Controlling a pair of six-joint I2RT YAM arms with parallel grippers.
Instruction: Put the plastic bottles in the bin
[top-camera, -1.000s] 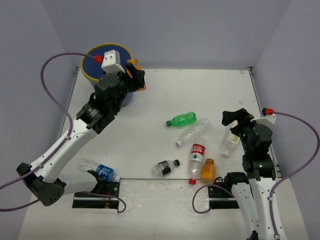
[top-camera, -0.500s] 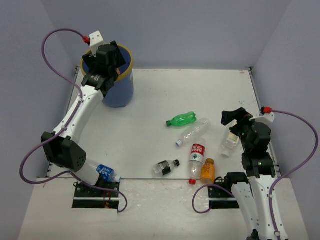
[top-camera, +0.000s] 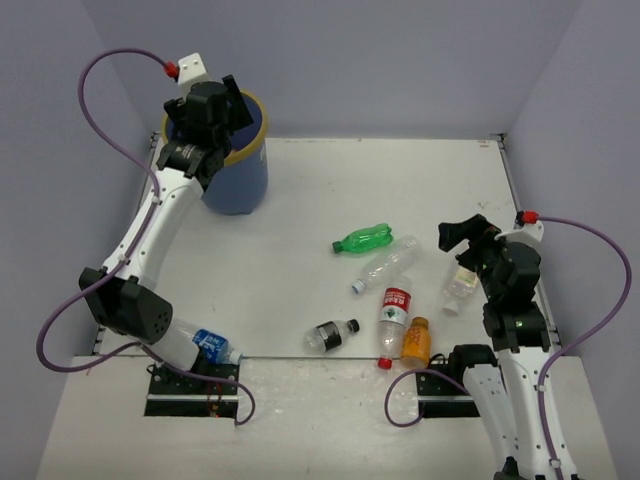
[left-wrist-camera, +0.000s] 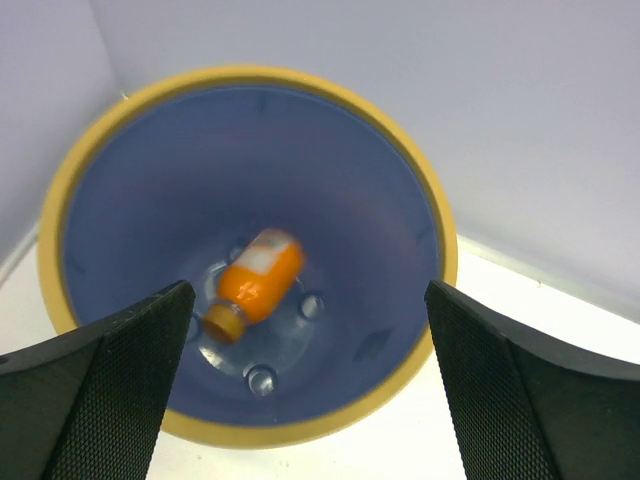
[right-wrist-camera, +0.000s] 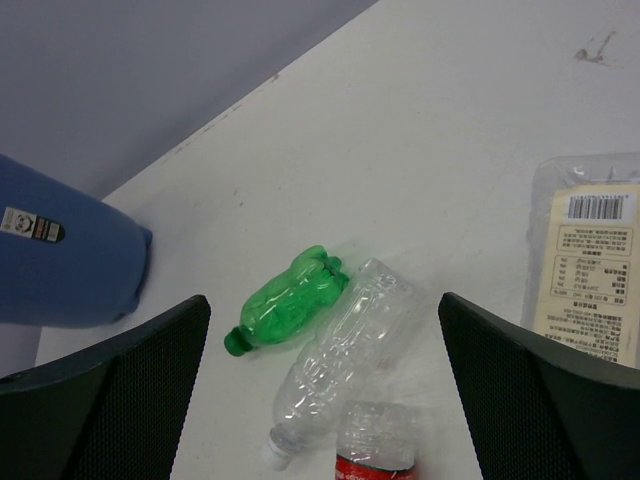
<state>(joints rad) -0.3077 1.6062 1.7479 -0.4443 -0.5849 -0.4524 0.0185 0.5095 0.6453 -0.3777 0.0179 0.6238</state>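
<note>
My left gripper (left-wrist-camera: 308, 295) hangs spread wide and empty over the bin (left-wrist-camera: 330, 150), at the upper left of the top view. One orange bottle (left-wrist-camera: 255, 283) lies on the bin's floor. I'd lift straight up, clear of the yellow rim, before swinging toward the green bottle (top-camera: 362, 239) and the others mid-frame on the worktop (top-camera: 300, 200).

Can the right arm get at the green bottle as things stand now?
Probably yes. The green bottle lies uncovered on the table, and the right arm's fingers stand open. Only a clear bottle lies close beside it.
</note>
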